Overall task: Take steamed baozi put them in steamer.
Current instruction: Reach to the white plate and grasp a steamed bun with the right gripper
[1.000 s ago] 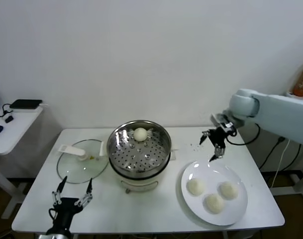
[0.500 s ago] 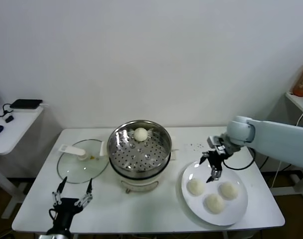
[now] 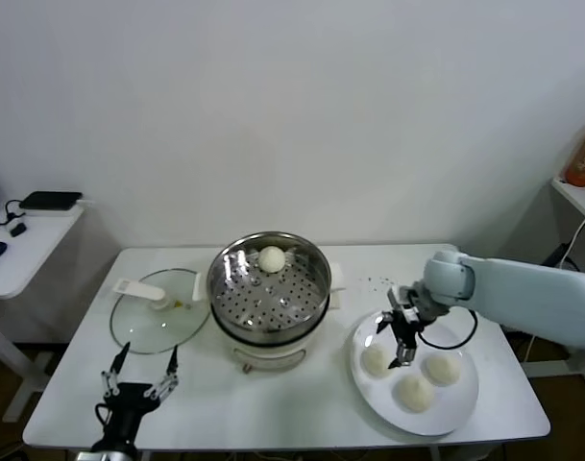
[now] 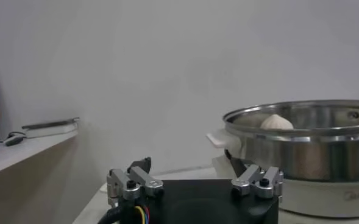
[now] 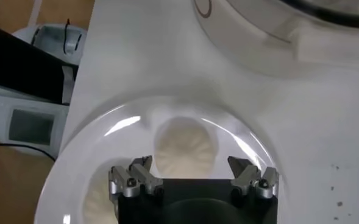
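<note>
One cream-white baozi (image 3: 271, 257) lies on the perforated tray at the back of the steel steamer (image 3: 269, 287) in the middle of the table. Three more baozi (image 3: 376, 360) (image 3: 441, 366) (image 3: 414, 391) sit on a white plate (image 3: 415, 372) to the right. My right gripper (image 3: 396, 338) hangs open just above the plate's left baozi (image 5: 185, 148), which shows between its spread fingers. My left gripper (image 3: 138, 370) rests open and empty near the table's front left edge. From there the steamer (image 4: 307, 146) stands ahead with a baozi (image 4: 277, 122) peeking over its rim.
A glass lid (image 3: 158, 315) with a white handle lies left of the steamer. A small side table (image 3: 23, 240) with dark devices stands at the far left. An orange bottle (image 3: 582, 157) sits on a shelf at the far right.
My right gripper has come down and toward me from behind the plate to just over the plate's left baozi. It stayed open. The left arm has not moved.
</note>
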Robot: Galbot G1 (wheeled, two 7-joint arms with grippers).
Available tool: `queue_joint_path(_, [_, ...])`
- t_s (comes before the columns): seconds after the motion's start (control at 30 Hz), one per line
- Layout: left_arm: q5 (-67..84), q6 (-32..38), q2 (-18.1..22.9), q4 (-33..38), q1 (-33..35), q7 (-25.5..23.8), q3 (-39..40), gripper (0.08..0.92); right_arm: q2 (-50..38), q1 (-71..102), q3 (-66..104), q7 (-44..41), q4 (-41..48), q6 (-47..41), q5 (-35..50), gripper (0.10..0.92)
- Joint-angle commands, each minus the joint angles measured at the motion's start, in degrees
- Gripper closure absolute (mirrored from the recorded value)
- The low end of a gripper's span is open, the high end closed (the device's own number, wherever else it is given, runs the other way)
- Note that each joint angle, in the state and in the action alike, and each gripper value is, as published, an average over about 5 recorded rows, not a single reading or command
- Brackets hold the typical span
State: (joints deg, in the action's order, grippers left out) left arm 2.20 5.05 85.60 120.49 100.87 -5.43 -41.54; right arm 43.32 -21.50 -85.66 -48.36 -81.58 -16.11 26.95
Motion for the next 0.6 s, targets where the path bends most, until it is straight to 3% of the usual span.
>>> queue_joint_path(0.03, [0.0,0.1,-0.1,-0.3,0.0,0.0,-0.1,0.177,0.8,2.7,0.7,1.4,0.3,-0.5,-0.9,0.203])
queue_joint_path(0.6, [0.1,0.0,-0.1,-1.0,-0.8,0.0,-0.1,0.177,2.1,4.4,1.8,1.0,2.0,-0.6,-3.0,0.203])
